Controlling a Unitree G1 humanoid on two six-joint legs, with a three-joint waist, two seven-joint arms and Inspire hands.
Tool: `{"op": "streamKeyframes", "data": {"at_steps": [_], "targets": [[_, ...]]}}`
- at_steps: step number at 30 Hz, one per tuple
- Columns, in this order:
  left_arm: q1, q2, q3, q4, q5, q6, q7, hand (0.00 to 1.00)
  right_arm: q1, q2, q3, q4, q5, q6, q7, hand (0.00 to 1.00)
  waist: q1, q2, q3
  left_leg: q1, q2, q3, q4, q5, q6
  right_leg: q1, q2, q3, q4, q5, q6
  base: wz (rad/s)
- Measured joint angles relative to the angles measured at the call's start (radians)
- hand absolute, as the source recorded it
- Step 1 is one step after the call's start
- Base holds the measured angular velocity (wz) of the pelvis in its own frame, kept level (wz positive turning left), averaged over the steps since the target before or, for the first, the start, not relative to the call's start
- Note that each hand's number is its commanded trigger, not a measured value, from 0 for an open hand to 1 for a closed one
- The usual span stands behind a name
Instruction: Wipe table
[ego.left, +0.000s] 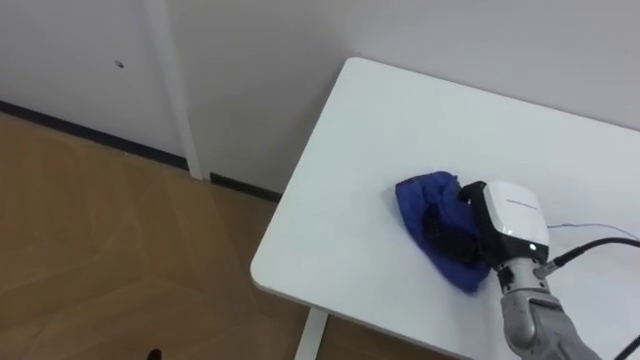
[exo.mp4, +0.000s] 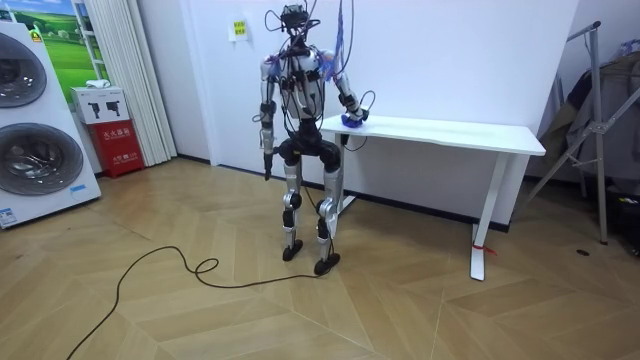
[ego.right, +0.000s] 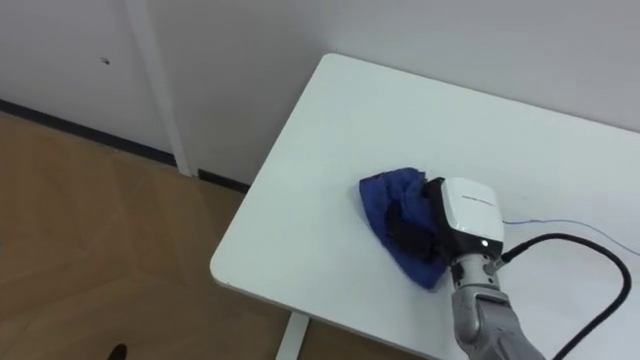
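White table (ego.left: 360, 130) — long, set against the wall; in the room view the robot stands upright at its end on the room view's left, facing the wall. Wood floor (ego.left: 100, 240) lies at 9 o'clock of the tabletop.

Blue cloth (ego.left: 418, 197) — bunched on the tabletop, near the rounded front corner, which lies at 8 o'clock from it.

Right hand (ego.left: 508, 222) — comes in from 5 o'clock and rests on the cloth, dark fingers (ego.left: 445, 236) curled into the folds, grasping it.

Left hand (exo.mp4: 266, 165) — hangs at the robot's side, well apart from the table; grip cannot be told.
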Motion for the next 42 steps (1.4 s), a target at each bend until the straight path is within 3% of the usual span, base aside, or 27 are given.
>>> {"op": "streamKeyframes", "data": {"at_steps": [3, 7, 11, 15, 16, 17, 20, 22, 24, 28, 34, 42], "targets": [[-0.006, -0.009, -0.033, -0.001, -0.030, 0.000, 0.006, 0.00, -0.009, 0.011, 0.045, -0.059, 0.006, 0.059, 0.027, 1.00, 0.004, 0.015, 0.0022, -0.009, 0.002, 0.023, -0.004, 0.000, 0.000, -0.015, 0.001, 0.022, 0.000, 0.001, -0.002, -0.25], [-0.034, -0.020, -0.037, 0.000, -0.034, 0.000, 0.004, 0.00, -0.042, 0.023, 0.052, -0.032, 0.097, 0.062, 0.014, 1.00, 0.005, 0.019, 0.0012, -0.033, 0.003, 0.033, 0.000, 0.004, 0.001, -0.044, 0.000, 0.029, 0.002, 0.004, -0.006, -0.09], [-0.037, -0.016, -0.035, -0.002, -0.036, 0.004, -0.008, 0.00, -0.117, 0.022, 0.050, 0.093, 0.173, 0.008, -0.024, 1.00, -0.002, 0.021, 0.0013, -0.058, 0.003, 0.028, 0.010, 0.004, 0.002, -0.063, -0.001, 0.031, 0.004, 0.006, -0.009, 0.01], [-0.039, 0.002, -0.030, -0.002, -0.034, 0.017, -0.041, 0.00, -0.174, 0.010, 0.011, 0.212, 0.237, -0.031, -0.056, 1.00, -0.015, 0.021, -0.0006, -0.088, 0.000, 0.007, 0.024, 0.007, 0.002, -0.077, -0.001, 0.003, 0.000, 0.009, -0.012, 0.20], [-0.035, 0.014, -0.024, -0.002, -0.034, 0.019, -0.056, 0.00, -0.179, 0.001, -0.015, 0.236, 0.253, -0.045, -0.063, 1.00, -0.015, 0.021, -0.0012, -0.098, -0.001, -0.003, 0.028, 0.007, 0.002, -0.080, -0.001, -0.008, 0.001, 0.009, -0.012, 0.32], [-0.034, 0.020, -0.001, -0.001, -0.034, 0.020, -0.065, 0.00, -0.183, -0.009, -0.049, 0.258, 0.256, -0.061, -0.065, 1.00, -0.019, 0.021, -0.0071, -0.113, -0.002, -0.013, 0.033, 0.008, 0.002, -0.092, -0.001, -0.010, 0.002, 0.009, -0.012, 0.33], [-0.004, 0.031, 0.052, -0.002, -0.031, 0.023, -0.066, 0.00, -0.193, -0.030, -0.123, 0.324, 0.262, -0.086, -0.077, 1.00, -0.031, 0.022, -0.0098, -0.124, -0.007, -0.027, 0.035, 0.014, 0.003, -0.091, -0.003, -0.021, 0.000, 0.009, -0.012, 0.21], [0.008, 0.044, 0.058, -0.002, -0.029, 0.029, -0.066, 0.00, -0.176, -0.060, -0.148, 0.342, 0.271, -0.088, -0.097, 1.00, -0.034, 0.021, -0.0125, -0.125, -0.011, -0.040, 0.034, 0.016, 0.004, -0.089, -0.006, -0.040, 0.000, 0.009, -0.012, 0.23], [0.022, 0.051, 0.107, -0.003, -0.015, 0.029, -0.064, 0.00, -0.155, -0.090, -0.190, 0.381, 0.271, -0.096, -0.116, 1.00, -0.036, 0.019, -0.0150, -0.120, -0.016, -0.048, 0.033, 0.017, 0.006, -0.079, -0.009, -0.048, -0.002, 0.009, -0.012, 0.19], [0.026, 0.054, 0.166, -0.005, 0.019, 0.029, -0.046, 0.00, -0.110, -0.099, -0.303, 0.416, 0.272, -0.100, -0.134, 1.00, -0.060, 0.008, -0.0211, -0.119, -0.020, -0.052, 0.033, 0.019, 0.009, -0.068, -0.014, -0.064, 0.000, 0.009, -0.012, 0.13], [0.022, 0.054, 0.163, -0.001, 0.007, 0.027, -0.040, 0.00, -0.046, -0.116, -0.351, 0.458, 0.304, -0.100, -0.138, 1.00, -0.091, -0.004, -0.0231, -0.095, -0.019, -0.050, 0.026, 0.019, 0.009, -0.053, -0.014, -0.062, 0.000, 0.009, -0.011, -0.03], [0.042, 0.049, 0.158, -0.002, 0.008, 0.025, -0.030, 0.00, 0.001, -0.128, -0.385, 0.453, 0.329, -0.099, -0.160, 1.00, -0.097, 0.006, -0.0203, -0.063, -0.019, -0.043, 0.013, 0.019, 0.009, -0.019, -0.014, -0.060, -0.001, 0.008, -0.009, -0.04]]}}
